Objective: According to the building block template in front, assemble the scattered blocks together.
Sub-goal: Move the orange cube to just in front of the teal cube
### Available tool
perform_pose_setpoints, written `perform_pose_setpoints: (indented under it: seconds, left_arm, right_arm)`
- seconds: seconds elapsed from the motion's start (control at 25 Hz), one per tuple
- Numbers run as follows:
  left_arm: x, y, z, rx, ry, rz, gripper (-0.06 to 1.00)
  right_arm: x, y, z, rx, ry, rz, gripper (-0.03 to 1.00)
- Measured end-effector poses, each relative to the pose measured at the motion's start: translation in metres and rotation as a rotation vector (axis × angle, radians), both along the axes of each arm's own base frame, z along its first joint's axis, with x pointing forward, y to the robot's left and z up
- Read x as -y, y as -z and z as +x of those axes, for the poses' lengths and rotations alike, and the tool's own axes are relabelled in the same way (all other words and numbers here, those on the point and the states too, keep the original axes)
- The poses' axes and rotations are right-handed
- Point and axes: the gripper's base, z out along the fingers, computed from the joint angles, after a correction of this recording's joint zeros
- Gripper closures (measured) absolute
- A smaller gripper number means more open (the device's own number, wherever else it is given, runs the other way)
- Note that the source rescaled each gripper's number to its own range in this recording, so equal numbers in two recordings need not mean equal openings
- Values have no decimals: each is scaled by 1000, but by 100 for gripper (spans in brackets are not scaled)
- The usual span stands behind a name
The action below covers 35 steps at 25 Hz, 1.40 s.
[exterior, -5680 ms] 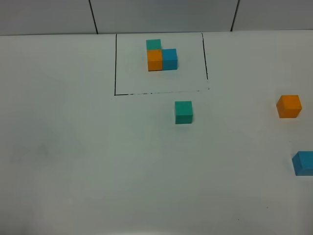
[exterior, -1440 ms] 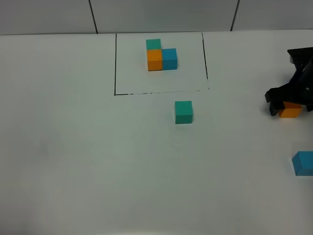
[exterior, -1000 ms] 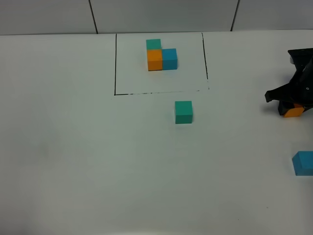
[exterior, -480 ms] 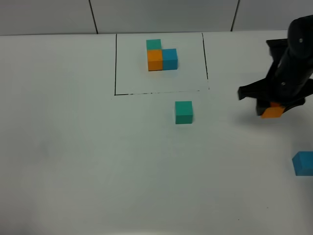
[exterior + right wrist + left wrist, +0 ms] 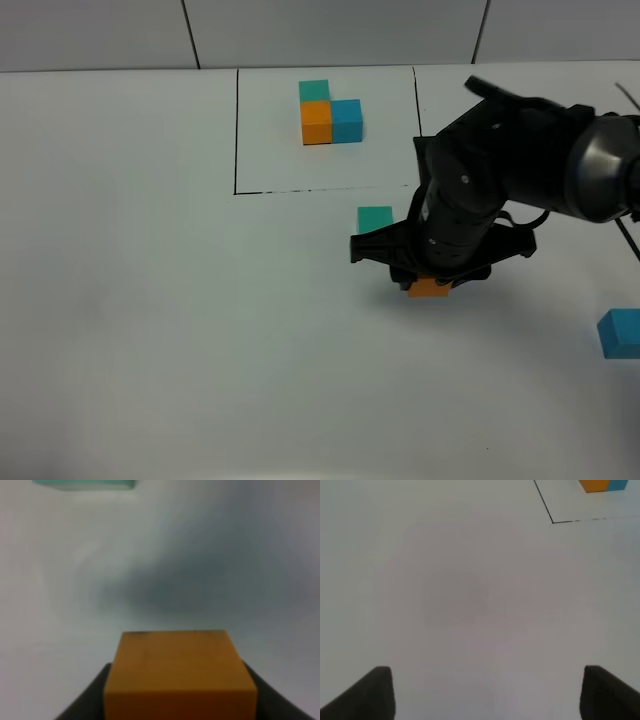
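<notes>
Near the middle of the worktop (image 5: pixel 150 300), the right gripper (image 5: pixel 431 283) was clamped on the orange cube (image 5: pixel 430 289). Only the lower part of the cube showed beneath the black gripper body in the high view. The right wrist view confirmed the grasp: the cube sat squarely between the two dark fingers (image 5: pixel 85 705), which pressed on opposite sides. The cube hung clear of the worktop.

The teal-green cube (image 5: pixel 375 217) stood on the worktop just beyond the gripper, toward the template, and slightly left of the orange cube in the high view. It was near the orange cube but apart from it, and the gripper covered its near part. The blue cube (image 5: pixel 620 333) lay well apart from both, at the right edge of the high view and partly cut off.

The template (image 5: pixel 330 115) stood at the far side of the worktop inside a thin black drawn rectangle (image 5: pixel 236 130). It had a teal-green piece behind an orange one, with a blue piece joined to the orange one's right. The teal-green cube lay just outside the rectangle's near line.

The left gripper (image 5: pixel 487 695) hung over bare worktop with its fingers wide apart and nothing between them. One corner of the rectangle appeared ahead of it, well apart.
</notes>
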Motion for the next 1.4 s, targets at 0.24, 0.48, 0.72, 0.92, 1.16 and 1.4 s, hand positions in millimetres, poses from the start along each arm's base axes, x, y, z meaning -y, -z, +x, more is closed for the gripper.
perform_pose_setpoints:
  seconds: [0.24,0.48,0.72,0.92,1.16,1.4]
  left_arm:
    - [0,0,0,0,0,0,27]
    - [0,0,0,0,0,0,27]
    - [0,0,0,0,0,0,27]
    - [0,0,0,0,0,1,27]
    - [0,0,0,0,0,1,27]
    - [0,0,0,0,0,1,27]
  right_arm:
    - [-27,24,7,-15,32,5,95]
    - [-43,32,26,-6,-11,-13,95]
    - [-45,44,33,-9,-49,-64,95]
    - [-44,55,36,-7,-55,-84,96]
    - [-45,59,40,14,-49,-55,96]
    - [-42,66,44,2,-34,-59,96]
